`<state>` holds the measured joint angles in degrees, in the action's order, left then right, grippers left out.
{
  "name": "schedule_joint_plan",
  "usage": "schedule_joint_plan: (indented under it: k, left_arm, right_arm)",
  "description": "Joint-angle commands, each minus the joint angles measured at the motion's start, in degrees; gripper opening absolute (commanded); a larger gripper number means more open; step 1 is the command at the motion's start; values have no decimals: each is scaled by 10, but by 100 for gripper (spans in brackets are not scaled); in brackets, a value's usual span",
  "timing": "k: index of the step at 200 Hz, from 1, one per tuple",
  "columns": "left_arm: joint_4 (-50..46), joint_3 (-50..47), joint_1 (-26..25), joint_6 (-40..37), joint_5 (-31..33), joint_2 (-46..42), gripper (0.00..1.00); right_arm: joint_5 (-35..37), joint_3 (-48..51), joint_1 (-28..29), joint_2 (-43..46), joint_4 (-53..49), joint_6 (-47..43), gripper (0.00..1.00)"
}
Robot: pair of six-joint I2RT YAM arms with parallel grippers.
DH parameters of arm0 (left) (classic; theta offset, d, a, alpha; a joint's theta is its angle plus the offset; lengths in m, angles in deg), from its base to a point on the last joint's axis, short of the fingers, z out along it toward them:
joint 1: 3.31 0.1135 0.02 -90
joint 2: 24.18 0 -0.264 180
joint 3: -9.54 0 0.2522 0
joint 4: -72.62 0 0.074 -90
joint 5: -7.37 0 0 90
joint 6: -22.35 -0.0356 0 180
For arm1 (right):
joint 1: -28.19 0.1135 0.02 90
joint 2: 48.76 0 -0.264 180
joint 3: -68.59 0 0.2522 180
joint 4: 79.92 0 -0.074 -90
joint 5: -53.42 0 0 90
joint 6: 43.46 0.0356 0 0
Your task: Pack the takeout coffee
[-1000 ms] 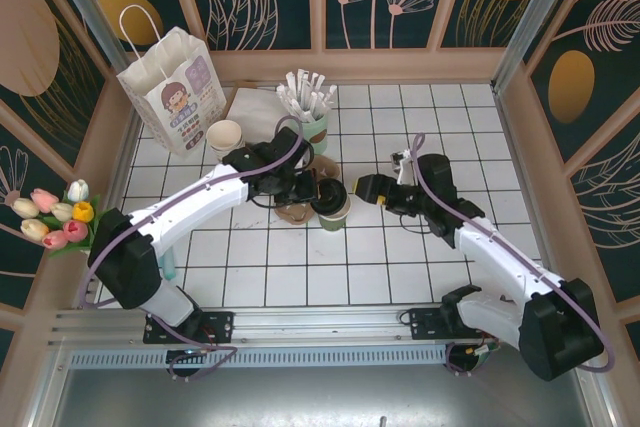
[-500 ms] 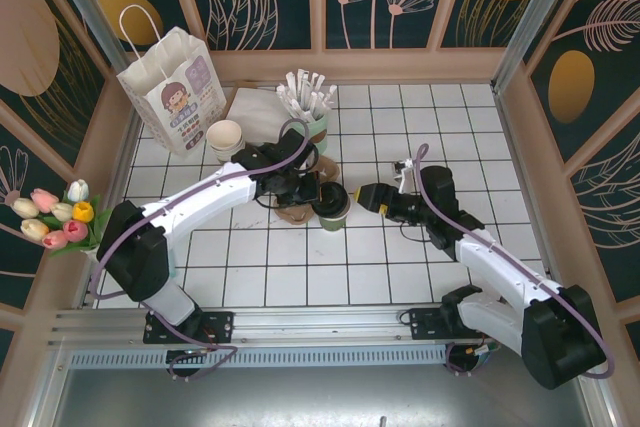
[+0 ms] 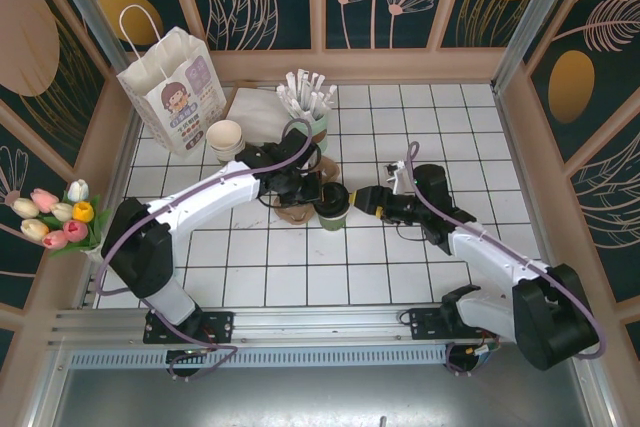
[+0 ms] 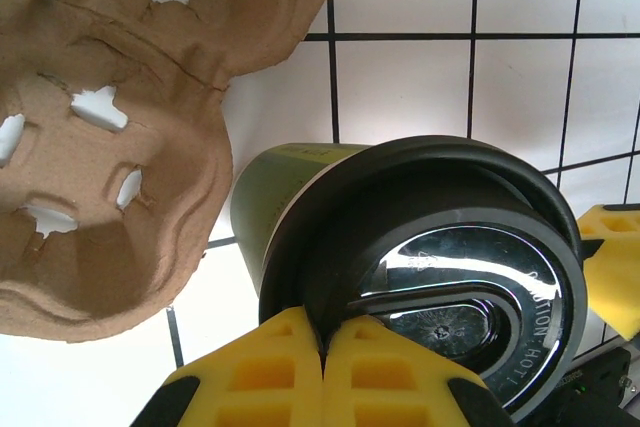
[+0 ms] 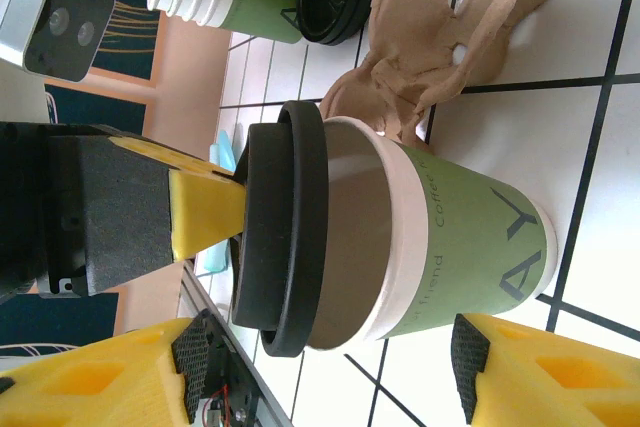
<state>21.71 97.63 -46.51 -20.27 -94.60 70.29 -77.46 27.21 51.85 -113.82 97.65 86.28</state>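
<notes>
Green takeout coffee (image 3: 333, 209), lid (image 4: 450, 287) tilted off the rim, sits in front of wide right fingers (image 5: 520, 372); left fingers (image 4: 260, 377) closed at lid.

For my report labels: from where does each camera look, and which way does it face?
Top external: above and behind, looking down at the table; left arm and right arm show.
Left wrist: over the takeout coffee, facing down; the shut left gripper shows.
Right wrist: level with the takeout coffee, facing its side; the open right gripper shows.
Shared: the takeout coffee.
</notes>
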Motion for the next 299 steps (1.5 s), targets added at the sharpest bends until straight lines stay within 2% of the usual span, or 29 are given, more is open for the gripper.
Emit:
schedule_joint_plan:
  k: [1,75,134,150,168,182,245,299]
  left_arm:
    - [-13,20,-6,-8,-8,11,0]
    - [-51,46,-17,-27,3,33,0]
    - [-86,72,-20,-43,14,84,0]
    - [-108,86,-22,-55,26,100,0]
    - [-158,110,-22,-73,70,112,0]
    - [-172,121,-22,-82,83,118,0]
    - [-151,134,-26,-83,49,132,0]
    - [-149,145,-30,-85,45,141,0]
  right_arm:
    - [-25,-8,0,-13,23,-8,66]
    - [-38,-21,15,-44,38,-15,63]
    - [-42,-24,23,-56,45,-14,61]
    - [-21,-24,22,-51,35,-10,60]
    - [52,-20,18,-38,2,-2,59]
    - [71,-2,7,-31,11,10,58]
    - [37,-5,1,-44,18,10,56]
    - [55,-8,1,-54,-12,3,53]
